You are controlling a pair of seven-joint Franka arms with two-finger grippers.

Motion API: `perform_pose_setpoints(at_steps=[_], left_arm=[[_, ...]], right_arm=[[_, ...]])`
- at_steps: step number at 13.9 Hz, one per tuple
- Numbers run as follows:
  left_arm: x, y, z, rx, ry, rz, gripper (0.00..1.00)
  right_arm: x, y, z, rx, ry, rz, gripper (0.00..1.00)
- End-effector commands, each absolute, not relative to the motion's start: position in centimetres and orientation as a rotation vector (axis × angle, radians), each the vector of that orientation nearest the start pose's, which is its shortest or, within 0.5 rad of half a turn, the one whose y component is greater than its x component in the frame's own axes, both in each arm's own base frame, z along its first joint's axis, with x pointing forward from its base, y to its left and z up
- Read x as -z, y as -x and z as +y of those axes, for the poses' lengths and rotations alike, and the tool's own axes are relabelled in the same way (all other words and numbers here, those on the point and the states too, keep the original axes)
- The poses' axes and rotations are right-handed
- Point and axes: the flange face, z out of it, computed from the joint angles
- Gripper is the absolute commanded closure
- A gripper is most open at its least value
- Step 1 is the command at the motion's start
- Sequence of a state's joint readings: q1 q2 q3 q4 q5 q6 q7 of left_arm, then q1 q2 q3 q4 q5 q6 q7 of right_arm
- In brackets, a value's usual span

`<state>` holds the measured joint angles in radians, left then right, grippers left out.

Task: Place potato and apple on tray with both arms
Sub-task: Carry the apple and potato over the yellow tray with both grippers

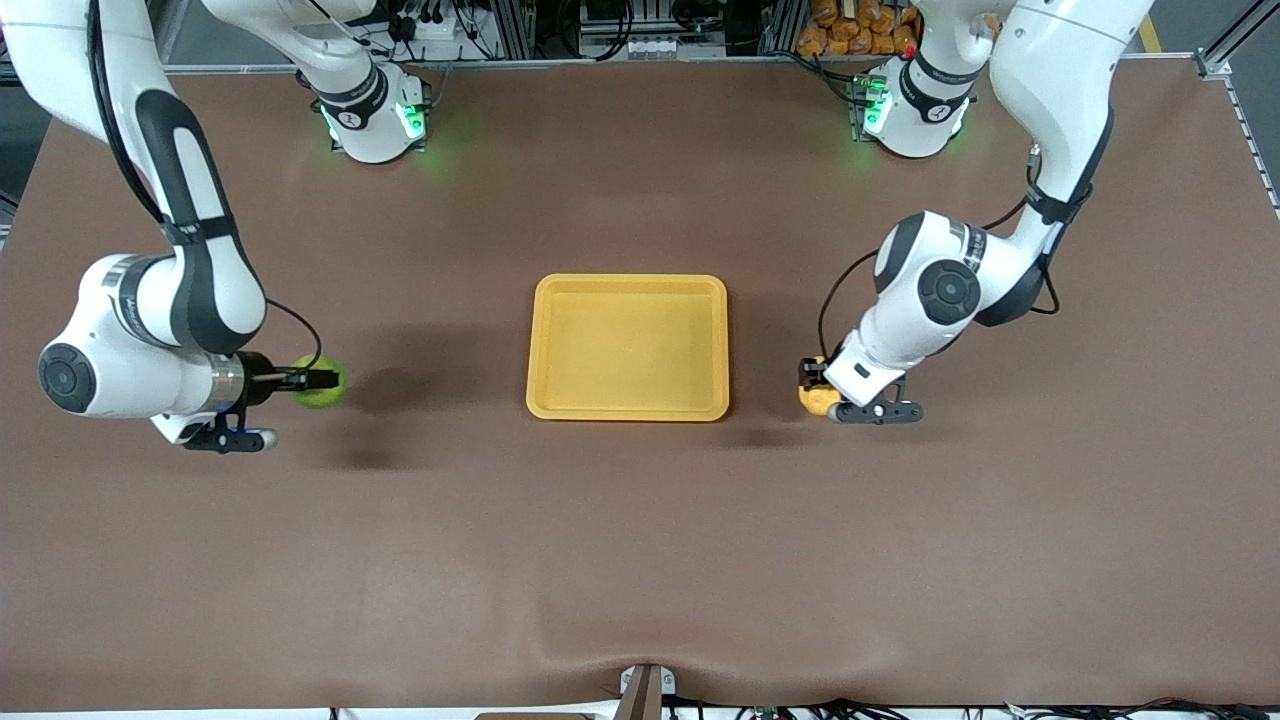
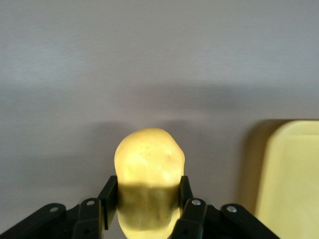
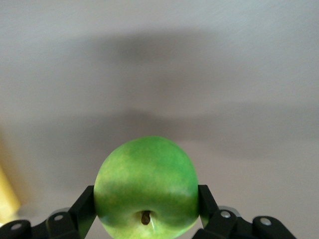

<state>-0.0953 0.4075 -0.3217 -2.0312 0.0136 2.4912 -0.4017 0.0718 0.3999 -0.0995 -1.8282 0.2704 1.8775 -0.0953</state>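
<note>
- The right gripper (image 1: 318, 380) is clamping the apple (image 1: 322, 383) over bare table toward the right arm's end.
- The left gripper (image 1: 815, 388) is squeezing the potato (image 1: 819, 399) just beside the tray (image 1: 628, 347), which is lying between both.

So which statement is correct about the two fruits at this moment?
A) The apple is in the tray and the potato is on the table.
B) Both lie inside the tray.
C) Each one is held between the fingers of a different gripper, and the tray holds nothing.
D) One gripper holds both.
C: the right gripper is shut on the apple, the left gripper is shut on the potato, and nothing lies in the tray between them.
</note>
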Motion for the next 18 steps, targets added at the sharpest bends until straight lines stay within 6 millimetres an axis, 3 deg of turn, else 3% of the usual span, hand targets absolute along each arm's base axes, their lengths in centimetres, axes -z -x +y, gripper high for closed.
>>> perform_pose_setpoints(at_steps=[1,3,5,7,11,13,15,18], left_arm=[[-28.5,-55.9,-26.2,0.066,3.295,-0.007,1.0],[-29.6,-56.3,-27.4,0.099,3.31,-0.015,1.0],[-30.0,-55.8,-29.9,0.111,3.318,0.049,1.0],[-30.9,-55.5,-32.1,0.139,3.331,0.073,1.0],[-29.3,-54.2,-36.3,0.095,3.335,0.034,1.0],[-27.9,-53.6,-38.2,0.074,3.325,0.007,1.0],[-26.9,-53.4,-40.1,0.06,3.331,0.021,1.0],[-25.4,-52.9,-40.6,0.022,3.326,0.019,1.0]], right_arm=[[-32.4,-58.3,4.1,-0.482,2.827,0.146,0.32],[-34.3,-57.6,10.1,-0.485,2.854,0.256,0.32],[-34.6,-56.7,16.1,-0.485,2.884,0.405,0.32],[-34.1,-55.9,19.8,-0.497,2.885,0.632,0.32],[-31.2,-54.5,27.0,-0.45,2.834,1.018,0.32],[-29.6,-53.7,30.5,-0.389,2.759,1.234,0.35],[-28.2,-52.7,33.3,-0.356,2.725,1.327,0.35],[-26.3,-51.9,34.5,-0.369,2.733,1.364,0.34]])
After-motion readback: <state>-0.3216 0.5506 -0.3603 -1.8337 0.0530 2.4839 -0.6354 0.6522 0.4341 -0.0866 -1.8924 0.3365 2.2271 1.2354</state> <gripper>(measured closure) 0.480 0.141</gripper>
